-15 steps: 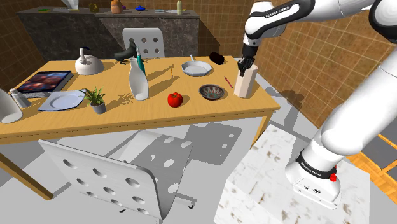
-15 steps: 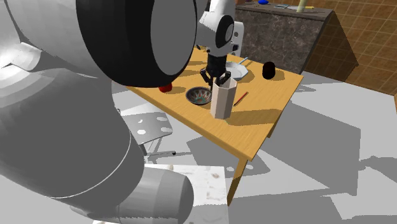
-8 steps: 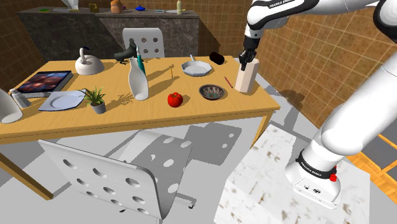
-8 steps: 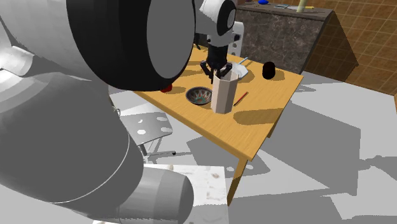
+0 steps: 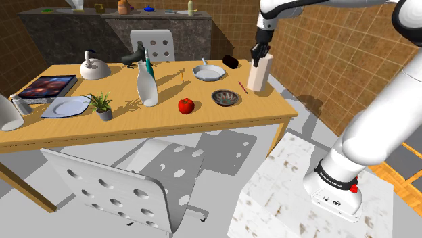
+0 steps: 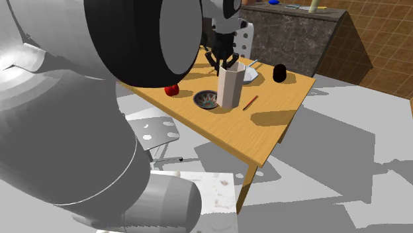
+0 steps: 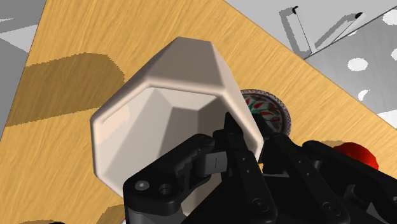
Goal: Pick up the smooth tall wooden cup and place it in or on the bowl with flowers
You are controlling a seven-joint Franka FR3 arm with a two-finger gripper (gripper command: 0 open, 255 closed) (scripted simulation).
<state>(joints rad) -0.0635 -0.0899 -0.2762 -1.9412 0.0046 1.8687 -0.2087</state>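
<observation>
Gripper is clamped on the rim of the tall pale cup — 1 finger sits inside the mouth and the other outside, with the wall pinched between them, as the wrist view makes plain. The cup hangs below the hand, upright or nearly so. Its shadow lies apart from its base on the table, so I judge it clear of the wood. The patterned bowl lies on the table below the gripper and off to one side, near the cup's base but not under it.

Your step is the carry. You hold only 1 wall, so the cup can pivot on that pinch — move slowly and level, with no abrupt wrist turns. Hold the base above the bowl's rim until it is centred over the bowl, then come straight down. The bowl looks shallow and the cup tall, so expect it to want to tip. Lower until the base rests in the bowl's middle before you part the fingers. The red pencil and the red fruit lie on either side of the bowl; neither looks to be in your path.
</observation>
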